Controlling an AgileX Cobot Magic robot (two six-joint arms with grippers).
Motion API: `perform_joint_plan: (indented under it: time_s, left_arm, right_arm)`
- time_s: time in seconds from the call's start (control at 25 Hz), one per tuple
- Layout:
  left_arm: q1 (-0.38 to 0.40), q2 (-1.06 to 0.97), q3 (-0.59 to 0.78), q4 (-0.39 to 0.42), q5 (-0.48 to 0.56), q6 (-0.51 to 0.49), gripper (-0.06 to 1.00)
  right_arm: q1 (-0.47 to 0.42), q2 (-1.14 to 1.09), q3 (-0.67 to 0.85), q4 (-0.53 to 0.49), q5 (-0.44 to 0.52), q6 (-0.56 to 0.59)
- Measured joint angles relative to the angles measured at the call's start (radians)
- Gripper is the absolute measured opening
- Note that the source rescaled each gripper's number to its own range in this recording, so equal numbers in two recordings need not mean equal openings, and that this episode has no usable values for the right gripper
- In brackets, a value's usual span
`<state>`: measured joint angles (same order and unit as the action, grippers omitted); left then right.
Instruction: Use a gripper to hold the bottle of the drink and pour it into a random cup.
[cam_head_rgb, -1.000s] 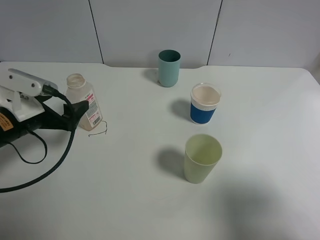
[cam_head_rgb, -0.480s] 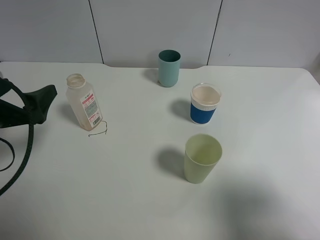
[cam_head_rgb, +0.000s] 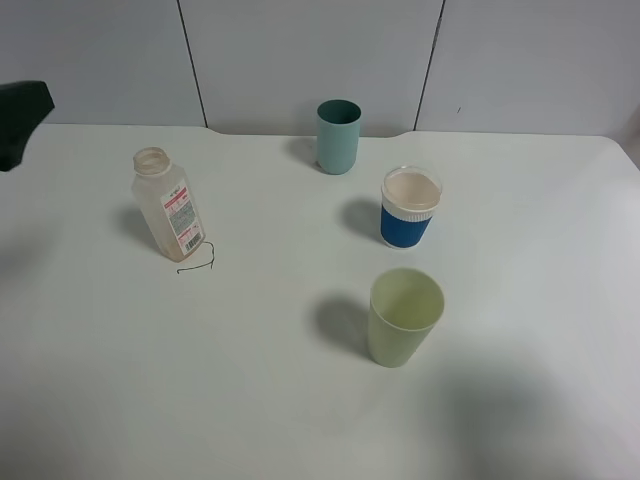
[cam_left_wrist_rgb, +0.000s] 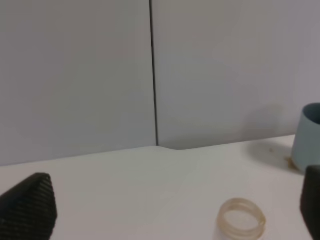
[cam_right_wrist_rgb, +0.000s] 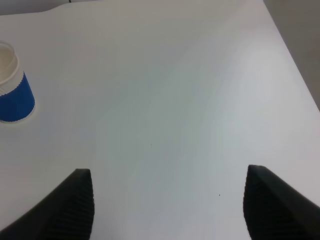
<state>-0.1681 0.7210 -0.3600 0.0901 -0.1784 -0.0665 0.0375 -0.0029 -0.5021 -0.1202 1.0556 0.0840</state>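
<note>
The bottle stands uncapped on the white table at the left, with its white and red label facing front. Nothing holds it, and its round mouth shows in the left wrist view. The drink cannot be made out in it from here. The teal cup stands at the back centre; its edge shows in the left wrist view. My left gripper is open, raised and well left of the bottle. Only one black finger reaches into the high view. My right gripper is open over bare table.
A blue cup with a white rim stands right of centre, also seen in the right wrist view. A pale yellow-green cup stands nearer the front. A thin black wire loop lies by the bottle's base. Grey wall panels close the back.
My left gripper has pulled away from the bottle to the left and risen, almost out of the high view. The bottle stays standing where it was.
</note>
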Motion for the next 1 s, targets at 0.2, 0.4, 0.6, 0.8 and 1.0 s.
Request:
perform_joint_plan:
  time_s: [0.2, 0.4, 0.6, 0.8, 1.0]
  left_arm:
    - [0.0, -0.11, -0.126, 0.028, 0.324, 0.0, 1.0]
    - [0.0, -0.196, -0.214, 0.029, 0.588, 0.005, 1.0]
    - [0.0, -0.292, -0.267, 0.03, 0.782, 0.006, 1.0]
    - [0.029, -0.402, -0.274, 0.029, 0.895, 0.005, 1.0]
    - [0.14, -0.482, -0.274, 0.029, 0.968, 0.005, 1.0]
  right_arm:
    - [0.0, 0.0, 0.0, 0.0, 0.0, 0.0]
    - [0.0, 0.0, 0.0, 0.0, 0.0, 0.0]
    - [0.0, 0.0, 0.0, 0.0, 0.0, 0.0]
    - [0.0, 0.0, 0.0, 0.0, 0.0, 0.0]
    - [0.0, 0.0, 0.0, 0.0, 0.0, 0.0]
